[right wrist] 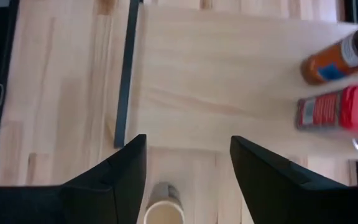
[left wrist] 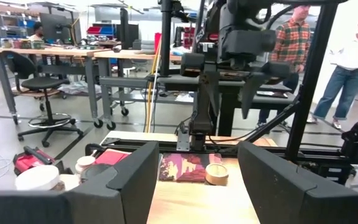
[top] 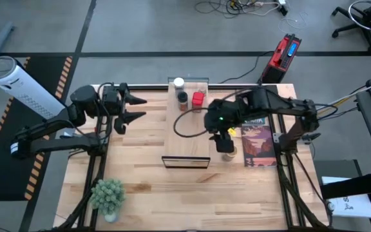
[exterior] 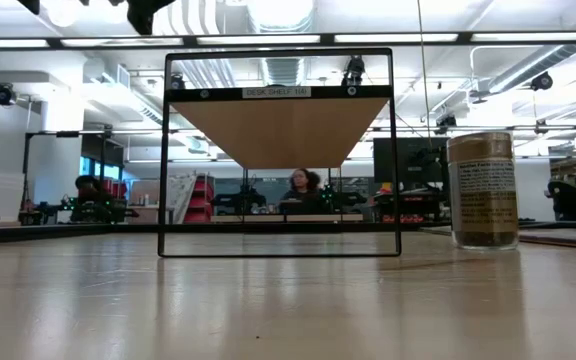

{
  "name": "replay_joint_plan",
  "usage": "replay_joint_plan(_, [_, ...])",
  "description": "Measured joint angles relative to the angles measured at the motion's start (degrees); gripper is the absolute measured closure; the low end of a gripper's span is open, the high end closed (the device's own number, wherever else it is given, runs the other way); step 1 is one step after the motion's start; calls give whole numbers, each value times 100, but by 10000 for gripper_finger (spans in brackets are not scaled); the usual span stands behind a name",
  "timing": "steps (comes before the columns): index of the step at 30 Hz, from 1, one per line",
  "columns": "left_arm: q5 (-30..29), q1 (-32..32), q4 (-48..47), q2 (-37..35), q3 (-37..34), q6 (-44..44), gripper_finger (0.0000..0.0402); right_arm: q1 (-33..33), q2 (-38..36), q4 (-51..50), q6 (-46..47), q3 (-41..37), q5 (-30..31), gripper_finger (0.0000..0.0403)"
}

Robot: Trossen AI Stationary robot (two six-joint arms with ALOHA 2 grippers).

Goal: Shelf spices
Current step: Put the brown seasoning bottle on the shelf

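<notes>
The shelf (top: 187,132) is a pale board on a dark wire frame, seen edge-on in the low view (exterior: 278,130). At its far end stand the white-capped jar (top: 178,83), the dark-lidded jar (top: 183,98) and the red tin (top: 198,98). The tan-topped jar (top: 228,154) (exterior: 483,190) stands upright on the tabletop right of the shelf. My right gripper (top: 225,143) hovers open above it, pointing down; the jar's top (right wrist: 163,210) shows between its fingers (right wrist: 186,143). My left gripper (top: 142,107) waits open over the table's left side (left wrist: 197,149).
A flat printed game box (top: 257,145) lies right of the tan-topped jar. A small potted plant (top: 108,193) sits at the near left corner. The shelf's near half is bare. People stand in the room beyond the right edge (left wrist: 294,37).
</notes>
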Motion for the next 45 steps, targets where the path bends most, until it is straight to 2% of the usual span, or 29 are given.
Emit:
replay_joint_plan(7, [-42, -21, 17, 0, 0, -6, 196, 269, -1184, 938, 709, -1743, 261, 190])
replay_joint_plan(12, [-162, -20, -61, 0, 0, -48, 204, 267, -1919, 1677, 761, -2945, 387, 183])
replay_joint_plan(17, [-302, -21, -48, 93, 0, -48, 204, 261, -2342, 2350, 757, -3855, 374, 176])
replay_joint_plan(22, [-582, -18, 28, 234, 0, 2, 197, 259, -2398, 2461, 637, -4525, 364, 164])
replay_joint_plan(30, [-604, -18, 205, 389, 0, 17, 184, 264, -2352, 2511, 673, -5105, 338, 133])
replay_joint_plan(36, [-604, -18, 232, 413, 0, 49, 184, 278, -2338, 2530, 767, -5393, -303, 100])
replay_joint_plan(41, [-691, -18, 234, 413, 0, 61, 182, 274, -2255, 2484, 608, -5512, -306, 74])
replay_joint_plan(45, [-892, -18, 207, 424, 0, 54, 182, 345, -2094, 2462, 246, -5514, -251, 70])
